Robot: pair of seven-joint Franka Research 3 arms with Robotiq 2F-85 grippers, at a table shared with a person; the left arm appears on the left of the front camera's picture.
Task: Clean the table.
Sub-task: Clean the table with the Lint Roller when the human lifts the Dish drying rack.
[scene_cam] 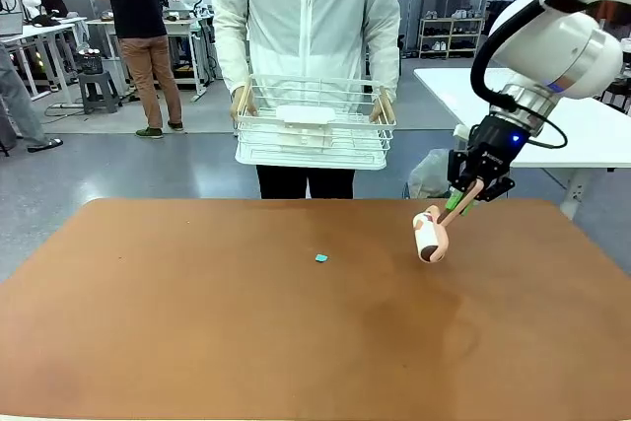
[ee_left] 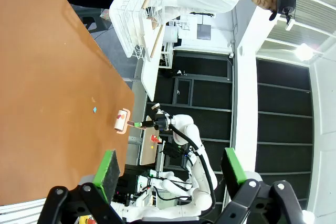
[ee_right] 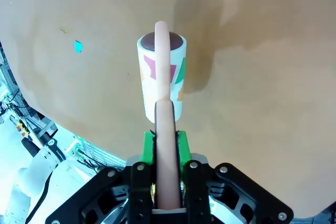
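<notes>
— What's in the white wire basket?
— A flat white piece. A person in a white jacket holds the basket beyond the smooth, reddish-brown bench.
— And the hands?
— The right hand clamps a pink-handled lint roller at the bench, near a teal scrap. The left hand gapes wide.

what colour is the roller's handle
Pale pink handle, clearest in the right wrist view.

Table red-brown; roller white w/ colour patches, handle pink; scrap teal.
</notes>
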